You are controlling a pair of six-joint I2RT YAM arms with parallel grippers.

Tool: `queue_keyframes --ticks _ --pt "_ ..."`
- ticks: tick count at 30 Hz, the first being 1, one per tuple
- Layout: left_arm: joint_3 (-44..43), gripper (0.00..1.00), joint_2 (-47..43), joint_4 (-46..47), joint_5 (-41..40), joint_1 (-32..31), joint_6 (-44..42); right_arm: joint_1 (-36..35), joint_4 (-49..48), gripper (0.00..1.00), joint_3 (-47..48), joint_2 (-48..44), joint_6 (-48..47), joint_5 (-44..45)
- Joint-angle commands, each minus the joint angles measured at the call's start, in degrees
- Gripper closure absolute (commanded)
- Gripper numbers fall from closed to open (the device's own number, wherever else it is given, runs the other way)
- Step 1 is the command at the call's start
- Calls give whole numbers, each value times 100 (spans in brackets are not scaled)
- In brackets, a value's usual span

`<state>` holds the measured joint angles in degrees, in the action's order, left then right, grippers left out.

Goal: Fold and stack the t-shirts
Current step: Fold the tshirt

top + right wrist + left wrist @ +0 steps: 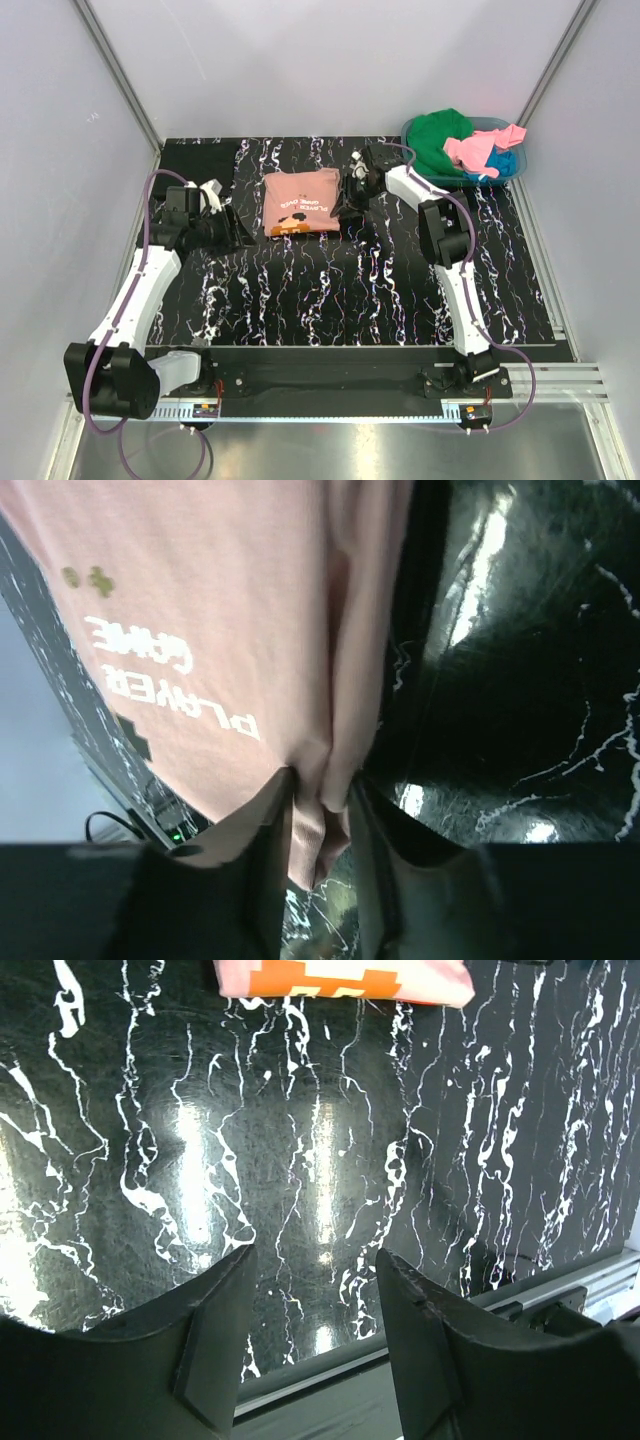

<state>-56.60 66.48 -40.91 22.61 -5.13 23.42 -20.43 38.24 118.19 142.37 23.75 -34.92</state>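
Observation:
A folded salmon-pink t-shirt (pixel 300 202) with a small brown-white print lies on the marbled black table (pixel 330 290), back centre. My right gripper (pixel 352 205) is at its right edge. In the right wrist view that gripper (pixel 320 810) is shut on a bunched fold of the pink t-shirt (pixel 200 630). My left gripper (pixel 235 228) hovers just left of the shirt, open and empty (pixel 318 1260), with the shirt's edge (pixel 340 980) beyond it. A black t-shirt (pixel 198 160) lies flat at the back left.
A teal basket (pixel 512 132) at the back right corner holds green (pixel 438 140), bright pink (pixel 480 150) and blue (pixel 503 164) tees. Grey walls and metal frame posts enclose the table. A metal rail runs along the near edge (pixel 560 375).

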Motion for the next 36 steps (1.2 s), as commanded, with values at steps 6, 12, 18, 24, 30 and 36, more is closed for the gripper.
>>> queue_keyframes --ticks 6,12,18,24,30,36 --pt "-53 43 -39 100 -73 29 145 -49 -502 97 -997 -551 236 -130" --pt "289 43 -30 398 94 29 400 293 -660 100 -2683 -1675 43 230" --pt "623 43 -3 697 208 29 585 540 -194 88 -3872 -2880 -528 914" --pt "563 43 356 891 402 29 620 540 253 83 -3193 -2700 -775 1408" --pt "527 43 681 1119 621 29 611 540 1070 82 -1128 -1722 -670 1688" --pt "509 43 1007 1234 377 29 620 364 2731 48 867 -1027 -731 3558"
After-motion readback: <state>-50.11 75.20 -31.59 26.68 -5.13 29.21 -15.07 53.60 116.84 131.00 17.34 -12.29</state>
